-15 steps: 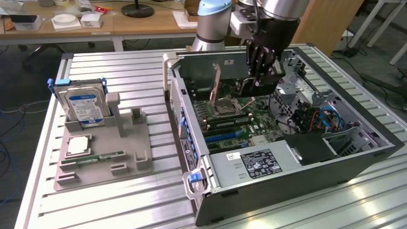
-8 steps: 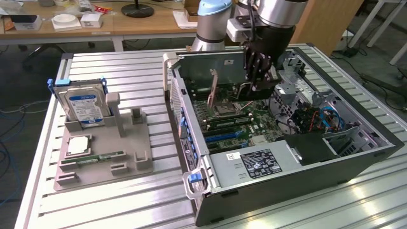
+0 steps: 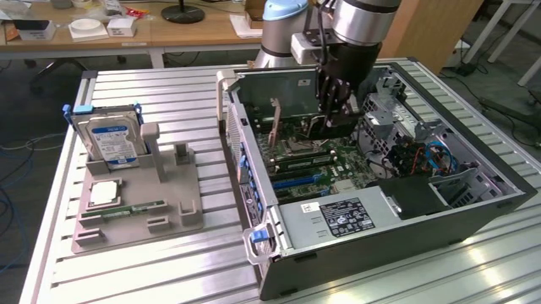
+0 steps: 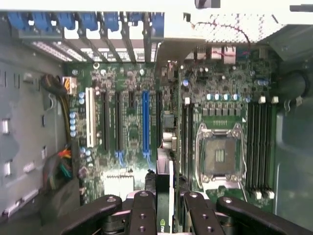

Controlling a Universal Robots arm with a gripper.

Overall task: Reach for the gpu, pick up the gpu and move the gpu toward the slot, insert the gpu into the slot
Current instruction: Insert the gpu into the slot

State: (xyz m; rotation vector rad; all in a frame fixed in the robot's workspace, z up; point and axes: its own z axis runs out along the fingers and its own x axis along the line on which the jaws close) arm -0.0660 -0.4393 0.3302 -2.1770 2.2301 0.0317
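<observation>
Your tool (image 3: 331, 120) was clamped on the gpu (image 3: 330, 128), card held edge-down inside the open case (image 3: 473, 209), its long axis parallel to the blue slot (image 4: 145, 122) just beside it.

mobo (image 4: 132, 93) green | slot (image 4: 145, 122) blue | HDD label (image 3: 110, 140) blue-white | tool (image 4: 166, 208) blk

Lighting: even, bright indoor light from overhead. Glare: pale streaks on the ribbed metal counter (image 3: 169, 272), strongest near the exterior view's lower right; blown-out white patch on the perforated case panel (image 4: 230, 24) in the wrist view. Shadows: soft, short; deep shade inside the computer case (image 3: 473, 215). Focus: motherboard (image 4: 127, 117) slightly soft; hand (image 4: 164, 215) linkages blurred, dark, close to lens.
</observation>
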